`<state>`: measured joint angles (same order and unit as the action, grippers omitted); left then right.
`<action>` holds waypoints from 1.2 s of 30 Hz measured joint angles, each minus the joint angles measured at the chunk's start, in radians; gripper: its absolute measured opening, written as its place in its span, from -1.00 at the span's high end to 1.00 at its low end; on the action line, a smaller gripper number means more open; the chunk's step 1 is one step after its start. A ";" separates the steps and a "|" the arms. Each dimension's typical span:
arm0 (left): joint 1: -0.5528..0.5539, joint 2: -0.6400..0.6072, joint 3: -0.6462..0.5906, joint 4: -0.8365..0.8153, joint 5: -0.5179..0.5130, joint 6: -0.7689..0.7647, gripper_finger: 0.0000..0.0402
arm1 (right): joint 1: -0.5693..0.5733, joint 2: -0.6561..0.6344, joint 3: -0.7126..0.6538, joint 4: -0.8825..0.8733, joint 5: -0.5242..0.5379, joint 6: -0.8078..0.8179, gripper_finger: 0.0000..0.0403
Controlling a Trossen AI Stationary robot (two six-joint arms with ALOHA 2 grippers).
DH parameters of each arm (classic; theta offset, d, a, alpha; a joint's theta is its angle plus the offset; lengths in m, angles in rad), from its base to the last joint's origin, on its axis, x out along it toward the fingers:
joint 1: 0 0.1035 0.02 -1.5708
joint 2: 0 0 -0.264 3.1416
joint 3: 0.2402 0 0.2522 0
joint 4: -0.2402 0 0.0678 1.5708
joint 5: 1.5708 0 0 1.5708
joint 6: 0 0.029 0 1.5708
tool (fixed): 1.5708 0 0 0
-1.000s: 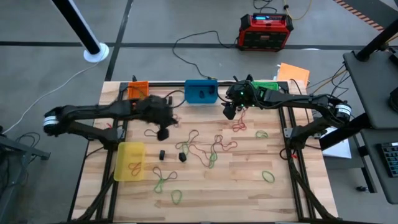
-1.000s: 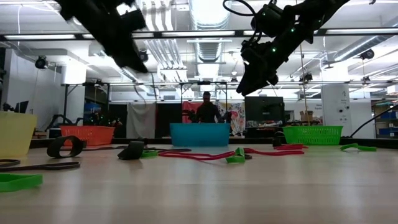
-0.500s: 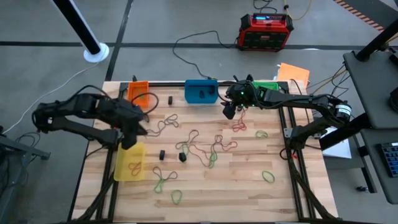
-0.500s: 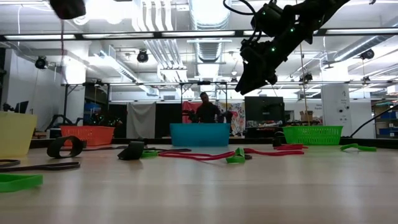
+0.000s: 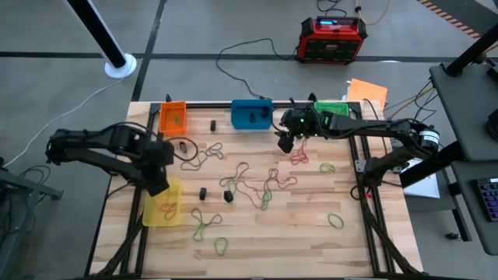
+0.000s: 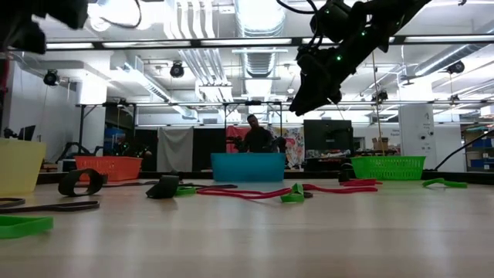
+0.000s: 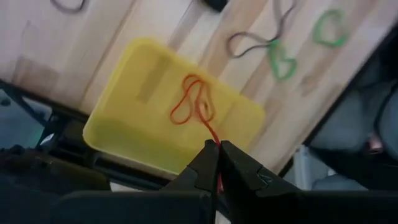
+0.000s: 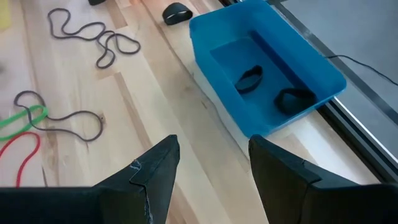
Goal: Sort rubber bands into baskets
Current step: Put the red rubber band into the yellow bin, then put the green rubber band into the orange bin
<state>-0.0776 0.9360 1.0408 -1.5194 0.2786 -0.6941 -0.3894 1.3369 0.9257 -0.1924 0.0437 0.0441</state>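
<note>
My left gripper [image 5: 159, 185] is shut and points down over the far end of the translucent yellow basket [image 5: 162, 204]. A thin red rubber band [image 7: 194, 104] runs from its fingertips [image 7: 217, 149] down over the basket. My right gripper [image 5: 286, 142] hangs open in the air beside the blue basket [image 8: 267, 68], which holds two black bands [image 8: 249, 78]. The orange basket [image 5: 173, 117] and green basket [image 5: 336, 109] stand along the far edge. Green, red, tan and black rubber bands [image 5: 249, 185] lie loose on the wooden table. My left gripper pinches one strand of the red rubber band [image 7: 214, 138] between its two fingertips, coming from above and pointing down. The band hangs slack below them, its loops [image 7: 189, 106] over the yellow basket's floor. Whether the loops rest on that floor, I cannot tell.
A black frame rail [image 5: 257, 103] runs behind the baskets at the far edge. Green bands [image 5: 204, 227] lie near the front edge, and another green band [image 5: 335, 221] lies at the right. A red-and-black power box [image 5: 333, 39] sits on the floor beyond the table.
My left gripper has travelled from the middle of the table toward the left edge, risen, and tipped to point down over the yellow basket, staying shut.
</note>
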 joint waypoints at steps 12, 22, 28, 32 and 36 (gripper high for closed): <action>0.000 0.013 -0.182 0.024 -0.009 -0.030 0.81 | 0.005 0.000 0.000 0.001 0.000 0.001 0.06; 0.001 0.011 -0.134 0.115 -0.113 -0.009 0.34 | 0.006 0.000 0.000 0.001 0.000 0.009 0.06; 0.001 0.014 -0.083 0.400 -0.258 0.152 0.30 | 0.035 0.000 0.000 -0.019 -0.058 0.011 0.06; 0.000 0.019 -0.097 0.597 -0.397 0.363 0.29 | 0.086 0.000 0.000 -0.050 -0.101 0.009 0.06; 0.003 0.046 -0.128 0.804 -0.461 0.574 0.29 | 0.144 0.000 0.000 -0.143 -0.104 0.042 0.06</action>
<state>-0.0748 0.9825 0.9129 -0.7154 -0.1824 -0.1197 -0.2451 1.3369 0.9253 -0.3353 -0.0600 0.0864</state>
